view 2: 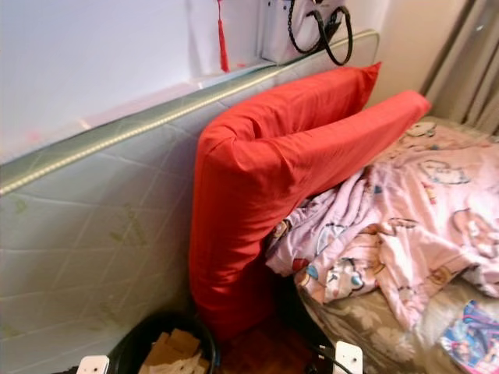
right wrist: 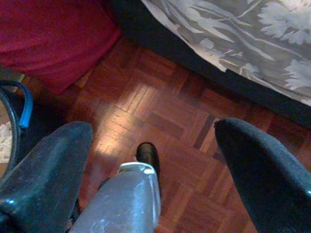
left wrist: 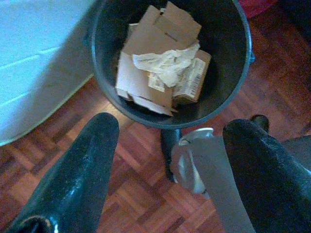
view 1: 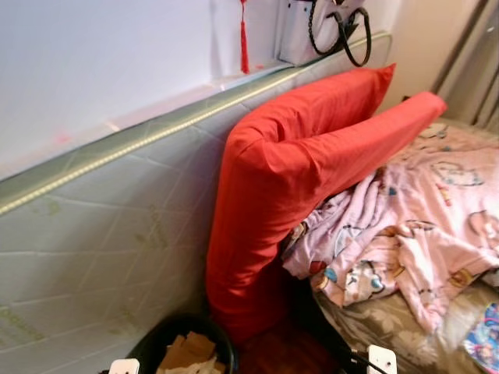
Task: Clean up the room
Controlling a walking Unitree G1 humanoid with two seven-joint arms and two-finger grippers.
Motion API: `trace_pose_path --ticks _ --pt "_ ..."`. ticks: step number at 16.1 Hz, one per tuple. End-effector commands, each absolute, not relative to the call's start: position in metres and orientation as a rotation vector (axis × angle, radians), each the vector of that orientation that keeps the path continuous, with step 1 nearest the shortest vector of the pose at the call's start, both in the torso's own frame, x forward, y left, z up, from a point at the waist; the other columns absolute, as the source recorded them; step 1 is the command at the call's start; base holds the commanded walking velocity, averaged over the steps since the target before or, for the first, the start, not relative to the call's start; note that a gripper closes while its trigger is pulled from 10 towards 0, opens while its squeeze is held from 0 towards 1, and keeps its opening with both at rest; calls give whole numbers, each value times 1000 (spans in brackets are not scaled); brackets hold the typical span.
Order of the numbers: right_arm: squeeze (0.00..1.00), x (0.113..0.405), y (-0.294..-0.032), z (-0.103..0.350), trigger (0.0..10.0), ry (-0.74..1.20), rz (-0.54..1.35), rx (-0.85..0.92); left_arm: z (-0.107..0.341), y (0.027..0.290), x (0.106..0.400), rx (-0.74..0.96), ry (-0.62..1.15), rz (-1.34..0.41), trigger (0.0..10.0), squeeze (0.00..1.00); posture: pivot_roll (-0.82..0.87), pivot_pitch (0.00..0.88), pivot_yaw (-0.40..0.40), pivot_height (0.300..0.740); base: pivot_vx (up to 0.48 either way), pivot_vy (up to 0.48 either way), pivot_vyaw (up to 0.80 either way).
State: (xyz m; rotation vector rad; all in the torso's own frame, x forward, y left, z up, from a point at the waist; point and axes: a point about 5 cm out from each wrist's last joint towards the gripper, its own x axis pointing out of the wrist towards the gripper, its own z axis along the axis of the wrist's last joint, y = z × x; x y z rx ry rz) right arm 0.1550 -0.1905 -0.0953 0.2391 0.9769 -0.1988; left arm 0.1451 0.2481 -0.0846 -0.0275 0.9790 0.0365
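The left gripper (left wrist: 170, 160) points down at a tilt, its two black fingers (left wrist: 77, 179) spread wide apart with nothing between them. The right gripper (right wrist: 153, 165) hangs the same way, fingers (right wrist: 257, 165) wide open and empty.

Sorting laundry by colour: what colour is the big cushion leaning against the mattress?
Solid red cushion, clearest in the left eye view.

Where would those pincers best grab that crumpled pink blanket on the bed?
Probably the bunched fold of the pink blanket hanging over the bed's near edge, beside the red cushion. Approach from above: the raised wrinkles there give two fingers something to pinch, unlike the flatter stretch farther back.
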Motion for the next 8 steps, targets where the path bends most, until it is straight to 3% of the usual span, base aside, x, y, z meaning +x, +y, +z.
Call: trace_pose_path --ticks 1,6,8 --pt "0 154 -196 -95 10000 968 -226 247 -85 245 146 -17 985 20 10000 0 -7 0 -4 740 0 -480 0" --pt "0 153 -196 -96 10000 997 -202 217 -85 245 145 -13 983 22 10000 0 -7 0 -2 740 0 -467 -686" --pt "0 153 -196 -96 10000 985 -219 229 -86 245 145 -14 984 21 10000 0 -8 0 -2 740 0 -444 0"
